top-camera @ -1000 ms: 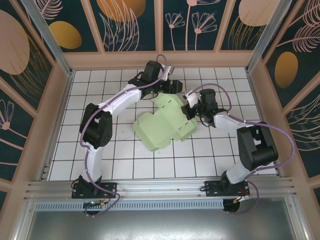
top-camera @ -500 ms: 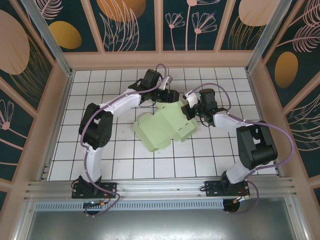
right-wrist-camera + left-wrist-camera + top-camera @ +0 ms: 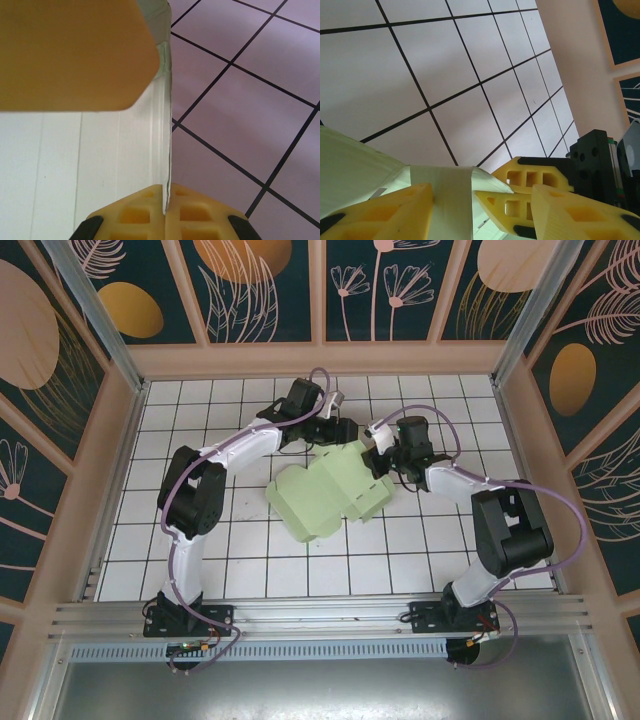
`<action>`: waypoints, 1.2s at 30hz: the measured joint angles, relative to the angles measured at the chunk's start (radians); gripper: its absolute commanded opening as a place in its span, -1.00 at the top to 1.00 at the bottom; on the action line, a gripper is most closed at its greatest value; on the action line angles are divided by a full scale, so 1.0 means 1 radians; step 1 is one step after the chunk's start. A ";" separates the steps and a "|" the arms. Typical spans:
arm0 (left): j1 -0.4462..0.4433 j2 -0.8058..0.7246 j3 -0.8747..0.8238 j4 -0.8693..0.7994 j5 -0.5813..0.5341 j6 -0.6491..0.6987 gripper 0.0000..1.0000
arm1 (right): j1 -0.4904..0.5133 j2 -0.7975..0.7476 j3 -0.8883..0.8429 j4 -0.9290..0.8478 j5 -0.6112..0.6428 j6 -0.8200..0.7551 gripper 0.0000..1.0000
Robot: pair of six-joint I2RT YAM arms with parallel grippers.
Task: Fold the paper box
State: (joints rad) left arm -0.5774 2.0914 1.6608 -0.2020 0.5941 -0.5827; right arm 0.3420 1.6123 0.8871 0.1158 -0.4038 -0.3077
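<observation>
Plainly matte, the creased paper box (image 3: 325, 492) lies on gridded tiles (image 3: 250, 560).

Count of things seen
One paper box (image 3: 320, 495). Two arms: left arm (image 3: 215, 462), right arm (image 3: 505, 530). Two grippers: left gripper (image 3: 338, 432), right gripper (image 3: 377, 455).

The pale mint-green paper box (image 3: 322, 492) lies partly folded, flaps creased, mid-way across the tiled table (image 3: 250, 570).

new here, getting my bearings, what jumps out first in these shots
A mint-green paper box lies partly folded in the middle of the white tiled table. The right gripper pinches its far right edge, and the left gripper straddles a flap at its far edge, jaws apart.
</observation>
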 measured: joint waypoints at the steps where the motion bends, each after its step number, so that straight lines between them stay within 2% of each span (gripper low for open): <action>1: -0.001 0.000 0.000 0.000 0.000 -0.007 -0.09 | 0.000 0.001 0.001 0.001 0.003 0.000 1.00; 7: -0.002 0.000 -0.014 0.059 0.006 -0.071 0.04 | 0.002 0.013 0.005 0.008 0.002 0.005 1.00; 19: -0.001 0.000 -0.045 0.179 0.007 -0.232 -0.02 | 0.010 0.031 0.011 0.050 -0.001 0.045 1.00; 25: -0.004 -0.032 -0.127 0.282 -0.026 -0.239 -0.26 | 0.009 0.031 0.011 0.061 0.010 0.056 1.00; 29: -0.003 -0.132 -0.246 0.350 -0.095 -0.226 -0.47 | 0.005 0.031 0.011 0.061 0.019 0.061 1.00; 36: 0.032 -0.349 -0.430 0.460 -0.231 -0.151 -0.70 | -0.027 0.031 0.010 0.051 0.037 0.126 0.94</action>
State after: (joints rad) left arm -0.5453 1.7424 1.2308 0.2577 0.3634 -0.7338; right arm 0.3145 1.6432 0.8967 0.1665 -0.3668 -0.1818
